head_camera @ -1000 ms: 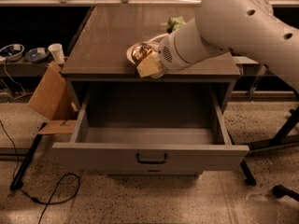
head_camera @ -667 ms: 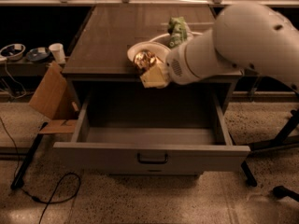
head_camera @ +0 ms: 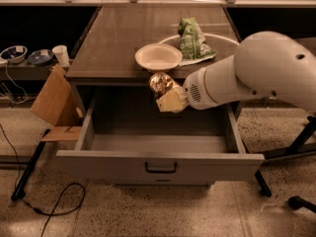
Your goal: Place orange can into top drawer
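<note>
1 orange can (head_camera: 159, 83) hangs above the open top drawer (head_camera: 98, 164).
Jaws of the gripper (head_camera: 168, 98) clamp it, straight over the cavity's rear.

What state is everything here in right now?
Shiny gold-orange metal can: held aloft.
Gripper: over the open drawer, jaws shut on the can.
Wide grey top drawer: pulled open.
Round white bowl: upright on the cabinet top.
Green snack bag: lying to the right of the bowl.

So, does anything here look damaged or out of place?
The orange can looks dented; the tool holds it above the open top drawer. A cardboard box leans askew at the drawer's left.
</note>
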